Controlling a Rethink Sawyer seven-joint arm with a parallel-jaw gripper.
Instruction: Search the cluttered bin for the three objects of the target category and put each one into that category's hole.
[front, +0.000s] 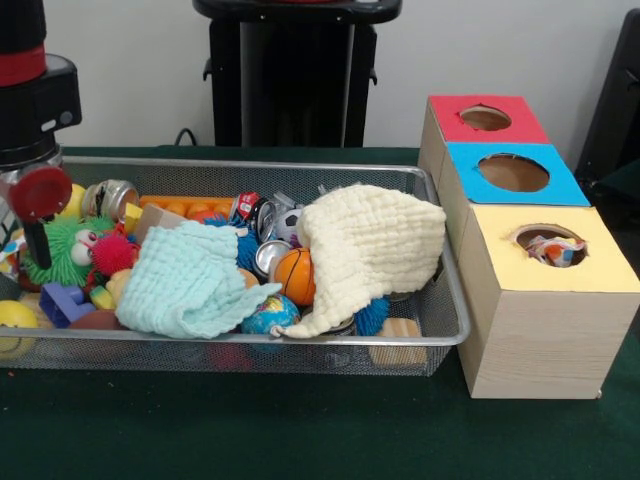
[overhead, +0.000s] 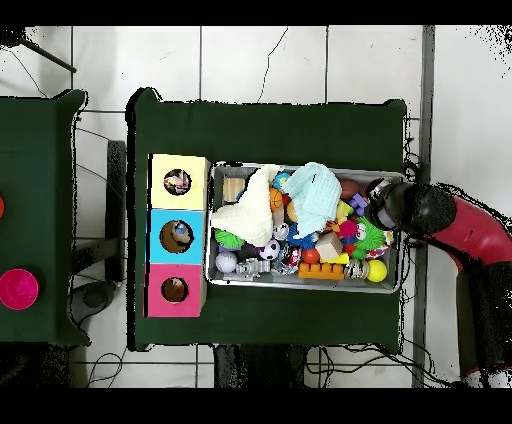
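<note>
On the green desk, nearest the front camera, sat the cluttered bin, its long axis running side to side, perpendicular to the row of three boxes beside it. Inside it: a mint cloth, a pale yellow waffle cloth draped over the box-side end, a small basketball, a globe ball, cans, a green spiky toy. A polka-dot cloth was visible in the bin, at the end away from the boxes, beside the green spiky toy.

At the bin's box-side end stood the yellow-topped box, closest of the three. Its hole faced straight up, and a bit of white dotted fabric showed inside, so at least one target looked already deposited. How many I couldn't tell. Blue-topped box behind it, red-topped box farthest.

At the bin's other end the arm hung over the toys; the end effector was in view, commanded shut, and I could not tell whether it held anything.

My read: search step in hand. The next move probably called for reaching for the dotted cloth by the green spiky toy, then pinching it by a fold.
</note>
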